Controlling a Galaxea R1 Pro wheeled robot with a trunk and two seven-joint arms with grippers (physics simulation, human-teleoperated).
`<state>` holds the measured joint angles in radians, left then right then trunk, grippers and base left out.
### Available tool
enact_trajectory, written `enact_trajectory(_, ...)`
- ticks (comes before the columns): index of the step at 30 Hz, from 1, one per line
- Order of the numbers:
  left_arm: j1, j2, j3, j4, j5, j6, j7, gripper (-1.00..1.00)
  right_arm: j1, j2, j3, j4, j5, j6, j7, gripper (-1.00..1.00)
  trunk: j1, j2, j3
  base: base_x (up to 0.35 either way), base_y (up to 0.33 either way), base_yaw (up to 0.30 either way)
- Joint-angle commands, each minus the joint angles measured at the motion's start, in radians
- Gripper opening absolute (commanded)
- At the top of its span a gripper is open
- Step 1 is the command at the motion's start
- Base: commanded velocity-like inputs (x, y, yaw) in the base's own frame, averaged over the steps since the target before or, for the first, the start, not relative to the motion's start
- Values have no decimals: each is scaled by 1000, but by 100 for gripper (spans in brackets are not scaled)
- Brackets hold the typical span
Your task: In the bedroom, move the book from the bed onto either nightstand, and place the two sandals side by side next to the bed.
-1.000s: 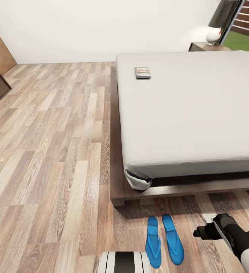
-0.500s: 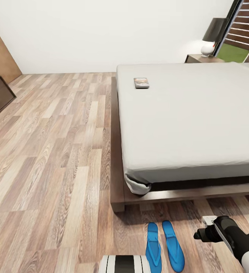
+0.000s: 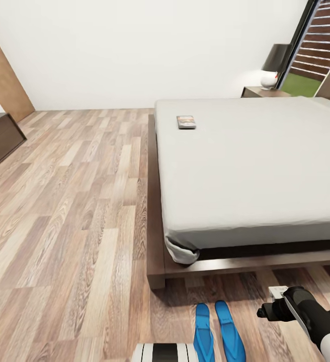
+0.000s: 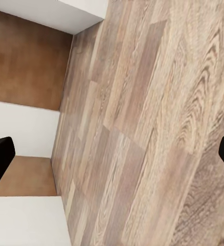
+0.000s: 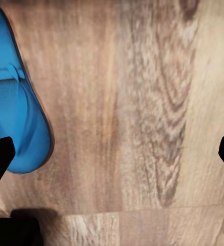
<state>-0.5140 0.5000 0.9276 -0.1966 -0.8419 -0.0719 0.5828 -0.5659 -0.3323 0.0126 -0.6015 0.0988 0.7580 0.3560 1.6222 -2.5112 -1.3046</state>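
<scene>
No text, label, brand or number can be read. The book (image 3: 186, 122), in the upper middle of the head view on the bed (image 3: 265, 166), shows an orange band on its cover, but any lettering is too small to make out.

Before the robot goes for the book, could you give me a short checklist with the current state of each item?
1. Sandals lie side by side on the floor by the foot of the bed: ok.
2. Book lies flat on the mattress near its left edge, nothing on it: ok.
3. Left gripper open and empty, over bare floor: ok.
4. Right gripper open, holding nothing, beside one sandal: ok.
5. Book within reach from here: not ok, it lies at the far end.
6. Nightstand top free for the book: cannot tell; a lamp stands on it.
</scene>
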Motion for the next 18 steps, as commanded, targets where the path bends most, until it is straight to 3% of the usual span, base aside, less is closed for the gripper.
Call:
enact_trajectory(1, -1, 0, 8, 2, -6, -7, 1, 100, 0, 0, 1, -1, 10, 3, 8, 100, -1, 0, 3, 0, 0, 0)
enact_trajectory(18, 0, 2, 7, 4, -7, -8, -1, 100, 0, -2, 1, -1, 10, 3, 8, 100, -8, 4, 69, 0, 0, 0)
